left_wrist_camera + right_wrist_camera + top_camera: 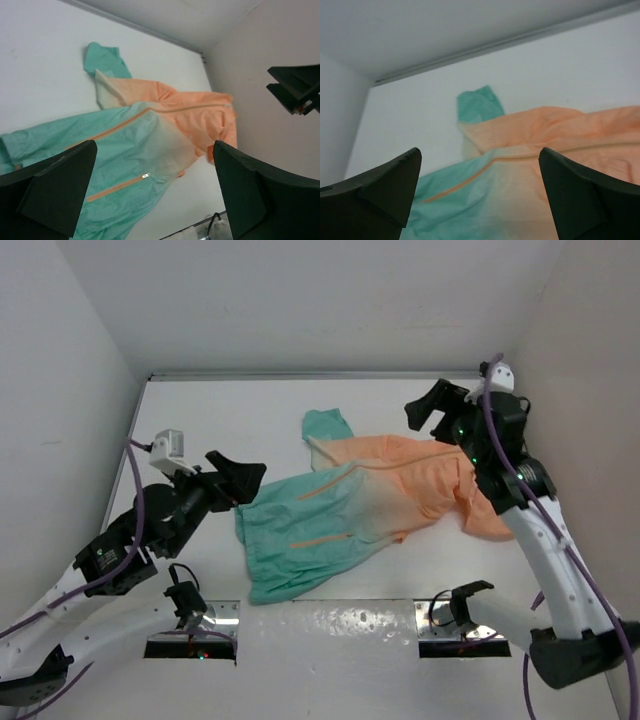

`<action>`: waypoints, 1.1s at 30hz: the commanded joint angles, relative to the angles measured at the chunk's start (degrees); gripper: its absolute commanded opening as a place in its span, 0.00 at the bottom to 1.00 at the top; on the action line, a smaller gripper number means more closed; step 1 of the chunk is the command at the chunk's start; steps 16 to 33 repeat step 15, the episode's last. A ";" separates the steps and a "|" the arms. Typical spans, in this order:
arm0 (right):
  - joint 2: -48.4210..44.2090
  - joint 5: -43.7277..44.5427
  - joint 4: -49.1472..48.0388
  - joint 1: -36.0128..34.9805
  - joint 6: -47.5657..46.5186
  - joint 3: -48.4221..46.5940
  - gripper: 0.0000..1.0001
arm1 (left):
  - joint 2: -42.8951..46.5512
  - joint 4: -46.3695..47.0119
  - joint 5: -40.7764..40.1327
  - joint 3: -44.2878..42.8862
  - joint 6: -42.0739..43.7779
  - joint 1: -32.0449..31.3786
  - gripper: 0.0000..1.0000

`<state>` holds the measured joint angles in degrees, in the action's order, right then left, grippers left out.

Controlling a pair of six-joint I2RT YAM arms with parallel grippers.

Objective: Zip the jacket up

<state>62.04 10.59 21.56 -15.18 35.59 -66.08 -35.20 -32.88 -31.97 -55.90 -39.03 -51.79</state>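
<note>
White table (pixel 220 410) with the jacket (pixel 370 505) spread flat across the middle, teal hem pointing at the left arm, peach hood over by the right one, and a teal cuff (pixel 327 425) poking out the far side. Left gripper (pixel 240 480) and right gripper (pixel 432 405) hang near its two ends, jaws wide apart, holding nothing.
</note>
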 commanded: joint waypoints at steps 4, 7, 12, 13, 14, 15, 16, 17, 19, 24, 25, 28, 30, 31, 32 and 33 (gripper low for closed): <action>-19.19 -23.03 -0.65 -0.29 2.28 2.96 0.99 | 6.19 3.27 5.24 1.58 0.62 -0.33 1.00; -31.83 -32.34 -3.88 -0.29 7.28 14.78 0.99 | 10.66 2.65 7.87 5.08 0.18 -0.33 1.00; -46.91 -34.50 -2.41 -0.20 10.72 31.60 0.99 | 15.94 2.91 11.83 10.35 1.66 -0.33 1.00; -48.32 -34.23 -0.57 -0.29 10.72 32.94 0.99 | 17.08 3.26 11.93 11.24 1.58 -0.33 1.00; -49.98 -34.23 0.40 -0.29 10.55 34.08 0.99 | 17.27 3.35 11.75 11.86 1.32 -0.33 1.00; -50.43 -34.58 1.45 -0.29 10.29 35.66 0.99 | 17.44 3.35 11.58 12.74 0.80 -0.33 1.00; -50.43 -34.58 1.45 -0.29 10.29 35.66 0.99 | 17.44 3.35 11.58 12.74 0.80 -0.33 1.00; -50.43 -34.58 1.45 -0.29 10.29 35.66 0.99 | 17.44 3.35 11.58 12.74 0.80 -0.33 1.00; -50.43 -34.58 1.45 -0.29 10.29 35.66 0.99 | 17.44 3.35 11.58 12.74 0.80 -0.33 1.00; -50.43 -34.58 1.45 -0.29 10.29 35.66 0.99 | 17.44 3.35 11.58 12.74 0.80 -0.33 1.00; -50.43 -34.58 1.45 -0.29 10.29 35.66 0.99 | 17.44 3.35 11.58 12.74 0.80 -0.33 1.00; -50.43 -34.58 1.45 -0.29 10.29 35.66 0.99 | 17.44 3.35 11.58 12.74 0.80 -0.33 1.00; -50.43 -34.58 1.45 -0.29 10.29 35.66 0.99 | 17.44 3.35 11.58 12.74 0.80 -0.33 1.00; -50.43 -34.58 1.45 -0.29 10.29 35.66 0.99 | 17.44 3.35 11.58 12.74 0.80 -0.33 1.00; -50.43 -34.58 1.45 -0.29 10.29 35.66 0.99 | 17.44 3.35 11.58 12.74 0.80 -0.33 1.00; -50.43 -34.58 1.45 -0.29 10.29 35.66 0.99 | 17.44 3.35 11.58 12.74 0.80 -0.33 1.00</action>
